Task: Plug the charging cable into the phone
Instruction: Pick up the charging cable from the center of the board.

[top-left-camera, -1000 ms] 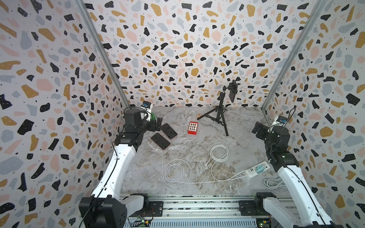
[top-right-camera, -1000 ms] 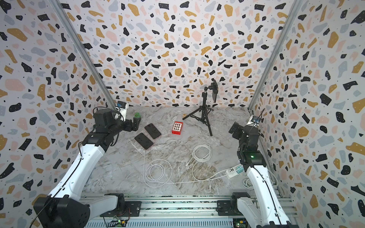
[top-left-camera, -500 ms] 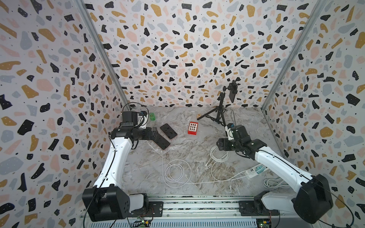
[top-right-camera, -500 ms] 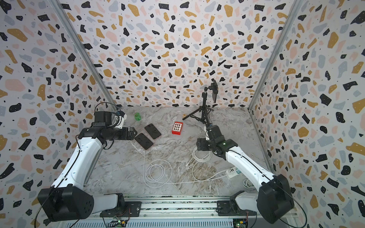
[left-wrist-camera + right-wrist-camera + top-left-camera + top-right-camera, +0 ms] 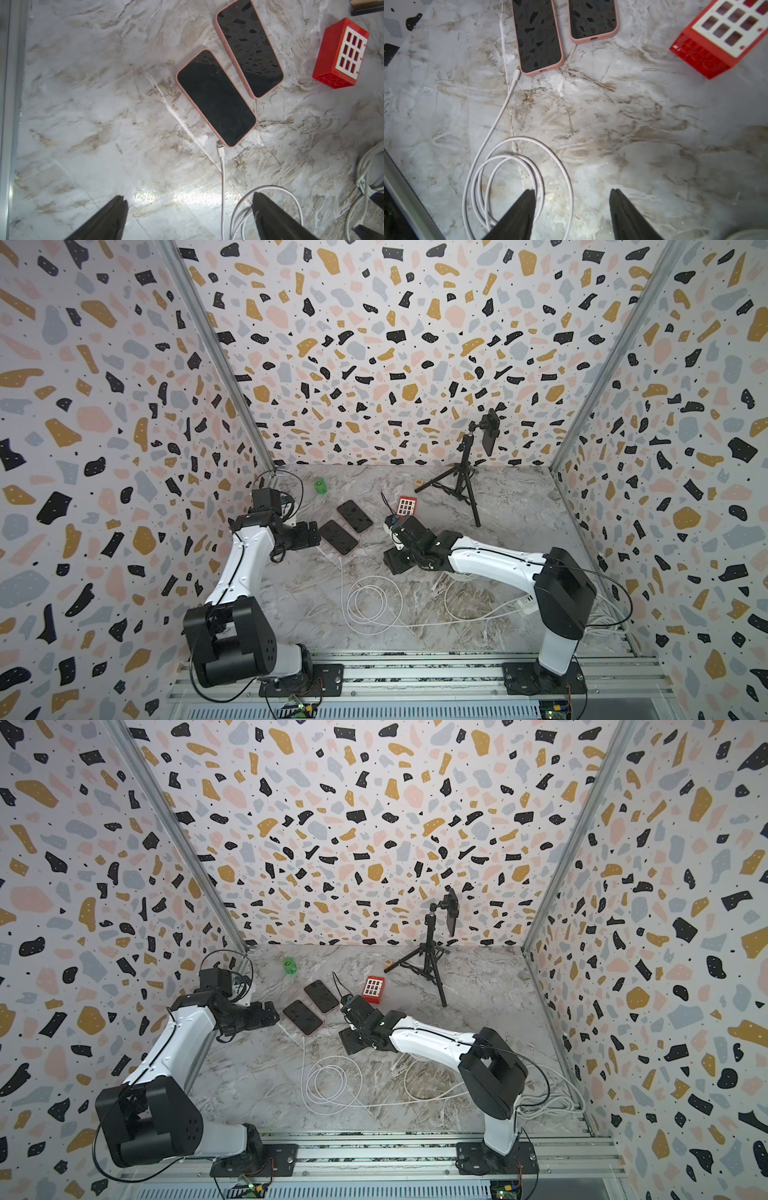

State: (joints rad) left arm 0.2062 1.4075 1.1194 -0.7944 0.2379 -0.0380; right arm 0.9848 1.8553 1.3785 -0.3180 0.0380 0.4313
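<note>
Whereas a second ago the right arm was folded back by the side wall, it has since swung out across the tabletop (image 5: 519, 539). The right gripper (image 5: 398, 564) now hangs low between the red block (image 5: 406, 506) and the coiled charging cable (image 5: 370, 601). In its wrist view the jaws stand partly apart with nothing between them, a narrower gap than the left's, and one loop of the coil passes under a fingertip (image 5: 527, 199).

The left arm has moved less. It has drawn back a little so that the left gripper (image 5: 316, 533) sits just beside the nearer phone (image 5: 338, 537), jaws spread wide and empty.

The things themselves have not shifted. Two phones in pink cases lie face up side by side, and the farther phone (image 5: 354, 516) is untouched. The cable's plug (image 5: 220, 150) lies flat on the tabletop just beside the bottom corner of the nearer phone, pointing past the edge rather than into the port (image 5: 543, 71) — so nothing is plugged in yet.

Most likely the approach is nearly over and the grasping is about to begin. The left gripper looks placed to steady the nearer phone and the right to take the cable — though the right is by the coil, well back from the plug, so it probably has to close in further.
</note>
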